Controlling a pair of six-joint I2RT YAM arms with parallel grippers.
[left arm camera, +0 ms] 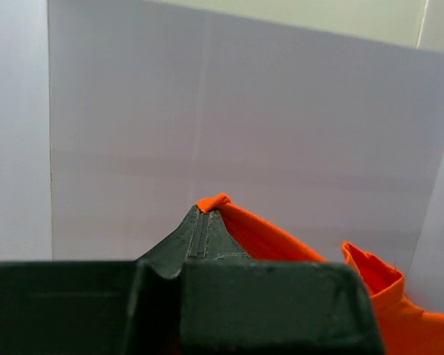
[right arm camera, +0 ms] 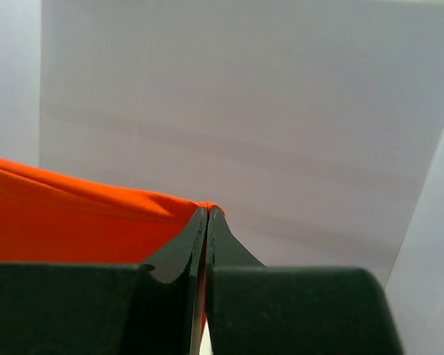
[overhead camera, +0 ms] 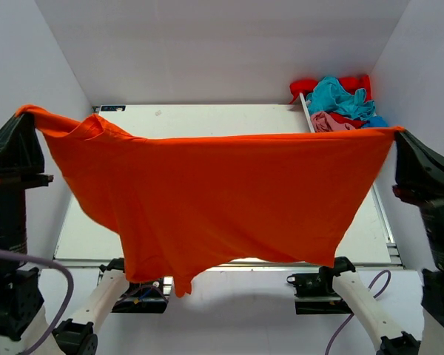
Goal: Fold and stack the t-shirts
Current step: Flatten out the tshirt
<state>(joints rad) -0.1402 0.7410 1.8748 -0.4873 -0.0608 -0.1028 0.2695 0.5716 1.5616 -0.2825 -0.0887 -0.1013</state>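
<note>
Pinching orange t-shirt (overhead camera: 222,200) corners: left gripper (left arm camera: 206,211), right gripper (right arm camera: 207,213); only top view shows other shirt pile (overhead camera: 339,103).

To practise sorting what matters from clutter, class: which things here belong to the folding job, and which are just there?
Job: orange t-shirt, stretched between left pincer and right pincer; heap of t-shirts, far right corner.
Just there: purple cable; white walls.
</note>
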